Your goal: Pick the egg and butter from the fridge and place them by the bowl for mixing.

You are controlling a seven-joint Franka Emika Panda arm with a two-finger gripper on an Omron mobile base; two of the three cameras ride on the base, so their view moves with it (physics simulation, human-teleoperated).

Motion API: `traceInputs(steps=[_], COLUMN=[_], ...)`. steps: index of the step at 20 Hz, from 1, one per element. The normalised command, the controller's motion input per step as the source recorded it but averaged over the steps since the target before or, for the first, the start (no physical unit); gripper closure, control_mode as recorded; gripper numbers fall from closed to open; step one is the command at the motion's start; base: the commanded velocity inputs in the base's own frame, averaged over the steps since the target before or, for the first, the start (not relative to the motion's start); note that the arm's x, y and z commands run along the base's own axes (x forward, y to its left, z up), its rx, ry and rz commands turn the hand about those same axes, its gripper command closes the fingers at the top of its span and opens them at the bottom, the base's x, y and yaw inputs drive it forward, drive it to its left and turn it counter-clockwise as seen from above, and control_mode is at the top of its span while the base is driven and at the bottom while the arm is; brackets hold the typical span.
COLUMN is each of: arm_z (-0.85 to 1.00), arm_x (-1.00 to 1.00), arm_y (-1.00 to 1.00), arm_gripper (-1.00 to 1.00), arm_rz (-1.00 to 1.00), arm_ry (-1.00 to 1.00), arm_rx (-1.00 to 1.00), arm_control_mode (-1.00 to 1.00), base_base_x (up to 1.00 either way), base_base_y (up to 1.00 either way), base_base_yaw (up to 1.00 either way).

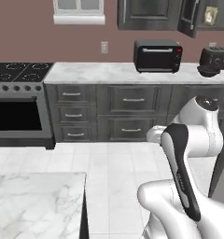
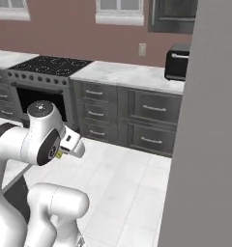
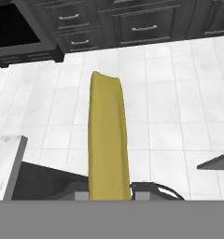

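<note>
- Yellow, thin stick of butter (image 3: 108,140) rises from the bottom of the hand view, clamped between the jaws, above white floor tiles (image 3: 170,107).
- White arm's gripper (image 2: 65,150) hangs beside the grey fridge (image 2: 205,144).
- Marble table (image 1: 114,72) carries a black toaster oven (image 1: 158,56) and a slotted toaster (image 1: 215,57).

The arm is folded close above its base, elbow raised, wrist turned sideways. The end effector (image 2: 60,154) is clamped on the butter (image 3: 108,140).
</note>
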Motion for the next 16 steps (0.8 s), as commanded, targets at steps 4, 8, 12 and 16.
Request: traceInputs(steps=[4, 8, 12, 16], arm_z=[0.0, 0.0, 0.0, 0.0], arm_x=[0.0, 0.0, 0.0, 0.0], arm_y=[0.0, 0.0, 0.0, 0.0], arm_gripper=[1.0, 1.0, 1.0, 1.0], arm_rz=[0.0, 0.0, 0.0, 0.0], arm_ry=[0.0, 0.0, 0.0, 0.0], arm_rx=[0.0, 0.0, 0.0, 0.0], arm_control_mode=[1.0, 1.0, 1.0, 1.0], base_base_x=[0.88, 0.93, 0.92, 0.84], base_base_y=[-0.23, -0.17, -0.13, -0.09], base_base_yaw=[0.0, 0.0, 0.0, -0.03])
